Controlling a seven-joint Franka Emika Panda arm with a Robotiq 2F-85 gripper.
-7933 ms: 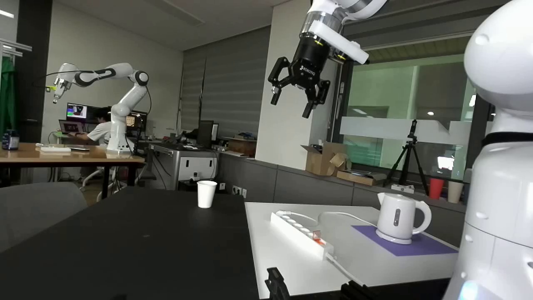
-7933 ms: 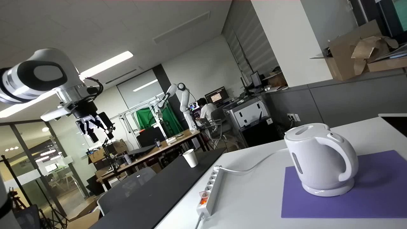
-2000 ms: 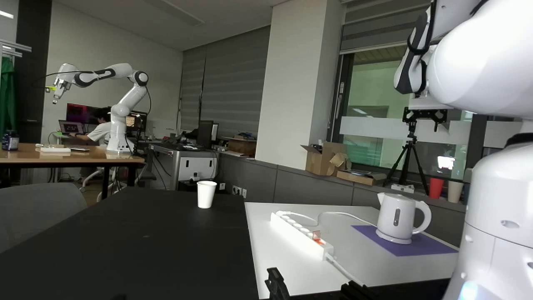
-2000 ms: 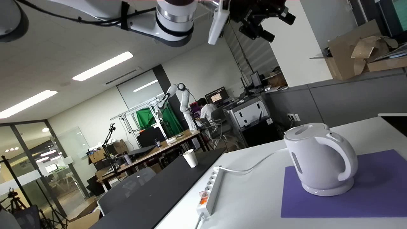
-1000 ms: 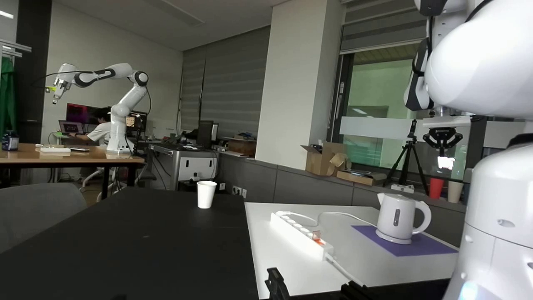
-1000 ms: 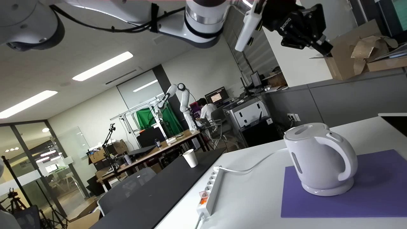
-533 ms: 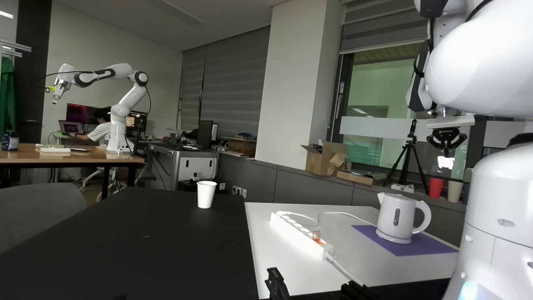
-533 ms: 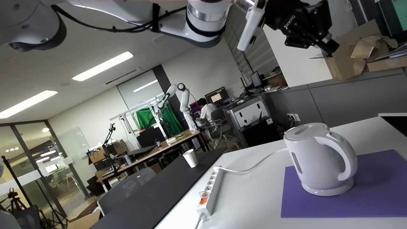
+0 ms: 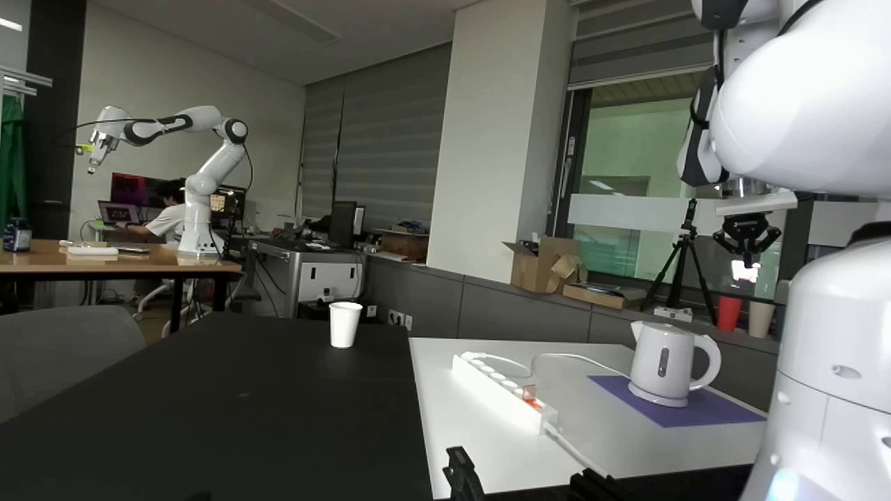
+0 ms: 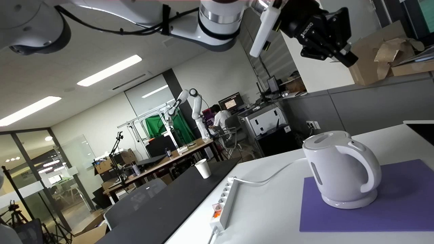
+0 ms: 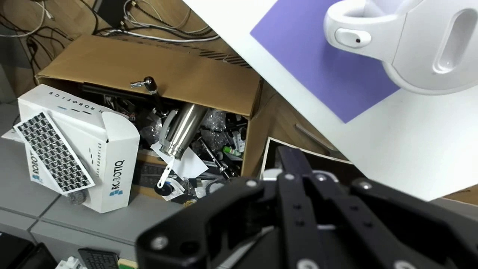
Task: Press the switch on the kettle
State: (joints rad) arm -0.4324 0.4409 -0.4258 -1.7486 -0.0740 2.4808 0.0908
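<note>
The white kettle stands upright on a purple sheet [image 10: 400, 217], seen in both exterior views [image 9: 651, 355] [image 10: 334, 173]. In the wrist view the kettle [image 11: 418, 48] is at the upper right, partly cut off. Its switch [image 11: 352, 37], a white rocker with a small dark dot, sits on top of the handle; an exterior view also shows the switch [image 10: 357, 146]. My gripper [image 9: 747, 261] hangs well above the kettle, apart from it. The fingertips meet with nothing between them in the wrist view, where the gripper [image 11: 294, 152] points past the white table's edge.
A white power strip [image 9: 498, 393] with an orange switch lies on the white table [image 10: 261, 206], a cord [image 10: 268, 179] running toward the kettle. On the black table stands a white cup [image 9: 344, 325]. Beside the white table is a cluttered cardboard box [image 11: 157, 69].
About eight seconds ago my gripper stood open, farther from the kettle; now it is shut and above the kettle's area. Over the last second it has shifted only slightly, its tips a little lower.
</note>
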